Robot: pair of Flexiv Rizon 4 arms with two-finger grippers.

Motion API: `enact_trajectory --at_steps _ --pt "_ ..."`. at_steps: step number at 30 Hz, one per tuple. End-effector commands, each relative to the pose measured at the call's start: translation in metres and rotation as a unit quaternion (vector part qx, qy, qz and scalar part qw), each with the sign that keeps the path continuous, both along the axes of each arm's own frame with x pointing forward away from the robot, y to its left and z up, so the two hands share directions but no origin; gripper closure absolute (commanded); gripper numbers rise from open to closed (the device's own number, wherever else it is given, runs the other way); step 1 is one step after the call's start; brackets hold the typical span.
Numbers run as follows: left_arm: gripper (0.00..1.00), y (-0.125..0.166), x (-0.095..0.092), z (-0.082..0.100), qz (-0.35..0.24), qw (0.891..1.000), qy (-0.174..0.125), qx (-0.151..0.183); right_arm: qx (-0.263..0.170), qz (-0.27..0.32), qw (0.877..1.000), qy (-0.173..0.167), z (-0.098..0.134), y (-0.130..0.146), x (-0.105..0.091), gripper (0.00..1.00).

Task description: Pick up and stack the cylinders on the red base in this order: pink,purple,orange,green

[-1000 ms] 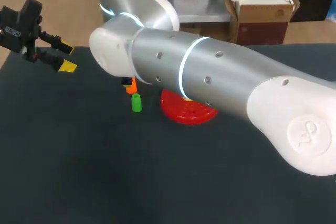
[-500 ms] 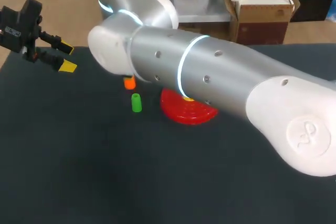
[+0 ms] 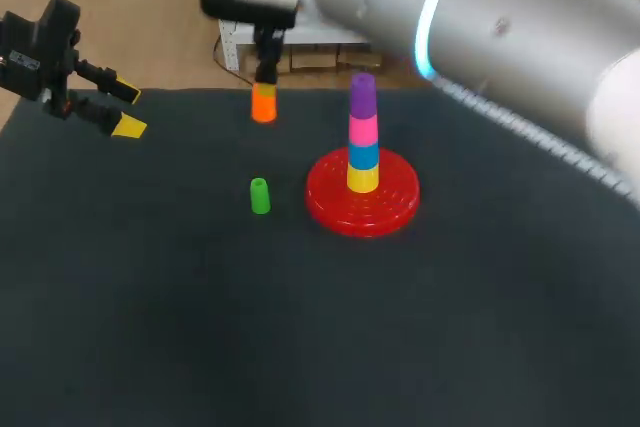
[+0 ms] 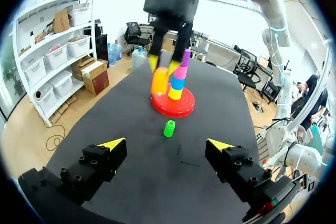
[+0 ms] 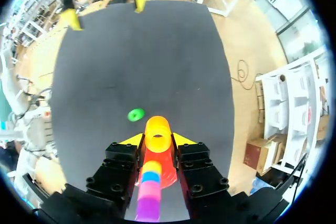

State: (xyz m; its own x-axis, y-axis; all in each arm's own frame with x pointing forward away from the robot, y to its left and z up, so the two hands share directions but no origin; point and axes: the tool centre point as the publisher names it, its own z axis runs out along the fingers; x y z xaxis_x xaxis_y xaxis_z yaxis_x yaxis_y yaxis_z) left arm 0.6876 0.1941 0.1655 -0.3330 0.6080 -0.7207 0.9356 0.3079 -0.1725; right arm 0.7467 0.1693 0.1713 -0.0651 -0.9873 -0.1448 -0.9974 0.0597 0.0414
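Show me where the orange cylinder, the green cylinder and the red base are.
orange cylinder (image 3: 263, 105): head view, middle of its side wall.
green cylinder (image 3: 259, 197): head view, middle of its side wall.
red base (image 3: 335, 207): head view, bare ridged top near its front left rim.

A table with a dark, matte black top fills most of the head view, its surface flat and plain. Its far edge runs straight across. Right of its middle, toward the far side, a yellow cylinder stands upright. A blue cylinder sits directly on top of it, the two aligned in one column. The left wrist view shows the same pair, yellow below and blue above.
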Motion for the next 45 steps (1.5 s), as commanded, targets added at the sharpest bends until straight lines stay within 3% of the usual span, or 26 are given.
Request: enact_trajectory --at_steps 1,8,26,38,45 --pt "0.00 0.000 0.000 -0.001 0.000 1.000 -0.001 0.000 0.018 0.002 1.000 -0.015 0.054 -0.033 -0.018 1.00" --pt "0.00 0.000 0.000 -0.001 0.000 1.000 -0.001 0.000 -0.002 -0.011 0.999 -0.037 0.082 -0.065 -0.032 1.00" --pt "0.00 0.000 0.000 -0.001 0.000 1.000 -0.001 0.000 -0.040 -0.052 0.998 -0.007 0.070 -0.103 -0.012 1.00" --pt "0.00 0.000 0.000 -0.001 0.000 1.000 -0.001 0.000 -0.052 -0.055 0.997 0.005 0.075 -0.116 -0.018 1.00" --pt "0.00 0.000 0.000 -0.001 0.000 1.000 -0.001 0.000 -0.061 -0.057 0.996 0.021 0.066 -0.124 -0.020 1.00"
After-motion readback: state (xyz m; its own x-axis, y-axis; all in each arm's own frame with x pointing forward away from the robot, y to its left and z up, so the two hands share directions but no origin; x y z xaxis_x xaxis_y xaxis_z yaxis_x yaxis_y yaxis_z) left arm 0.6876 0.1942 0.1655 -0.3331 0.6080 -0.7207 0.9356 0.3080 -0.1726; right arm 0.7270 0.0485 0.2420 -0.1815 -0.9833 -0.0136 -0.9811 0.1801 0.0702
